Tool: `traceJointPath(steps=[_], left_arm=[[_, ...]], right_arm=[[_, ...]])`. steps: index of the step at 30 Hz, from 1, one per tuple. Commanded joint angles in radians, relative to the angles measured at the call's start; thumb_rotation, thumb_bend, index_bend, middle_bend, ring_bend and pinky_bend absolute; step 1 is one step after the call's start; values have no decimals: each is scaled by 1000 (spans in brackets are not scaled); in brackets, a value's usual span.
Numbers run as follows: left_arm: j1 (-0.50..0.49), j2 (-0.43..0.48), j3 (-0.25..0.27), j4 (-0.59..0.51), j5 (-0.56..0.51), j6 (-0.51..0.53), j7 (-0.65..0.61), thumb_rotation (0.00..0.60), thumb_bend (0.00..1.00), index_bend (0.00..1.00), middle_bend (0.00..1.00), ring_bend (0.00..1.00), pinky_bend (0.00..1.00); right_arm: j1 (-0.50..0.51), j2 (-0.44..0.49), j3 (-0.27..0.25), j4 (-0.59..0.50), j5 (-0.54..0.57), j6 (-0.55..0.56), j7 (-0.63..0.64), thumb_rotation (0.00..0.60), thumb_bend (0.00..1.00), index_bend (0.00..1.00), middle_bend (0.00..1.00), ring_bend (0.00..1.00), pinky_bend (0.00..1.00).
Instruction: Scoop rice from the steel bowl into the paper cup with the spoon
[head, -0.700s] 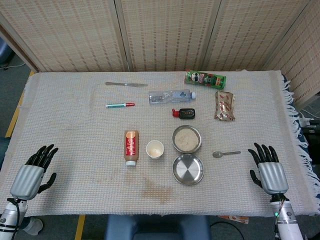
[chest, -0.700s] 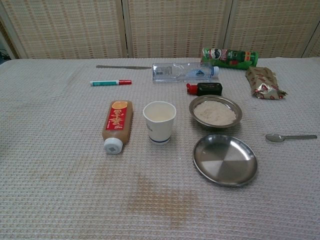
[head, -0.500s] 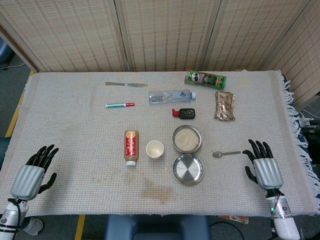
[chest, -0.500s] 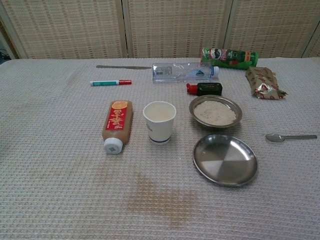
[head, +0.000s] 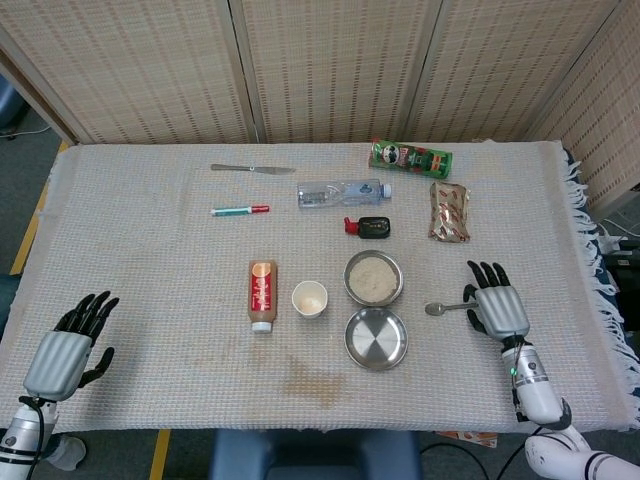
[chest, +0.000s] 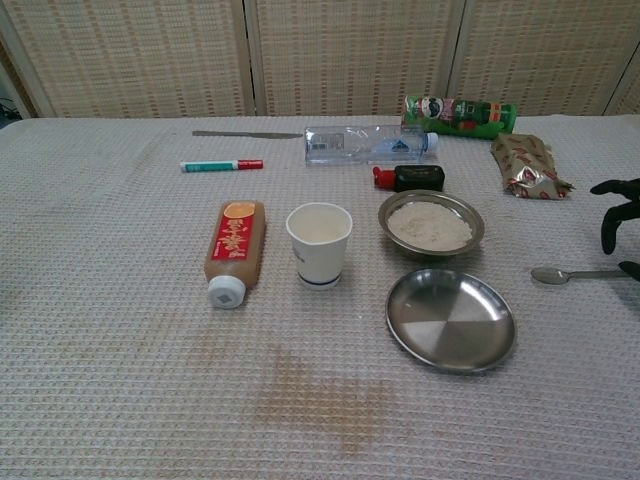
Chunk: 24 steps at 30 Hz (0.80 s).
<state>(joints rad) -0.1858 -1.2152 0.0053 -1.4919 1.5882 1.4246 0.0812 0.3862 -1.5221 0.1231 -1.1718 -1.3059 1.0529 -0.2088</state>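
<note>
Spoon (head: 451, 307) lies on the cloth at three o'clock of the rice bowl (head: 374, 278). My right hand (head: 497, 305), fingers spread and empty, sits at its handle end; I should pinch the handle low and level. Left hand (head: 68, 345) idle, fingers apart. Paper cup (head: 309, 298) looks near empty; the steel dish (head: 376, 338) holds nothing

Looks like a staged test room, not a real kitchen. Woven folding screens (head: 330, 70) closing off the space far beyond the right robot hand (head: 497, 308). Grey floor with yellow tape (head: 30, 235) past the bench (head: 150, 250), well outside the left robot hand (head: 62, 355).
</note>
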Motion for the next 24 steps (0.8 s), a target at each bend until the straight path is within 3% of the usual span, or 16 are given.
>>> traceJointPath(steps=[1, 24], left_arm=[[-2, 0, 0, 1, 0, -2, -2, 600, 430, 0, 0, 0, 210], [-9, 0, 0, 4, -9, -18, -6, 600, 432, 0, 0, 0, 210]], right_arm=[[13, -12, 4, 23, 13, -21, 7, 600, 328, 486, 28, 0, 0], [48, -55, -8, 78, 50, -80, -5, 600, 328, 485, 28, 0, 0]])
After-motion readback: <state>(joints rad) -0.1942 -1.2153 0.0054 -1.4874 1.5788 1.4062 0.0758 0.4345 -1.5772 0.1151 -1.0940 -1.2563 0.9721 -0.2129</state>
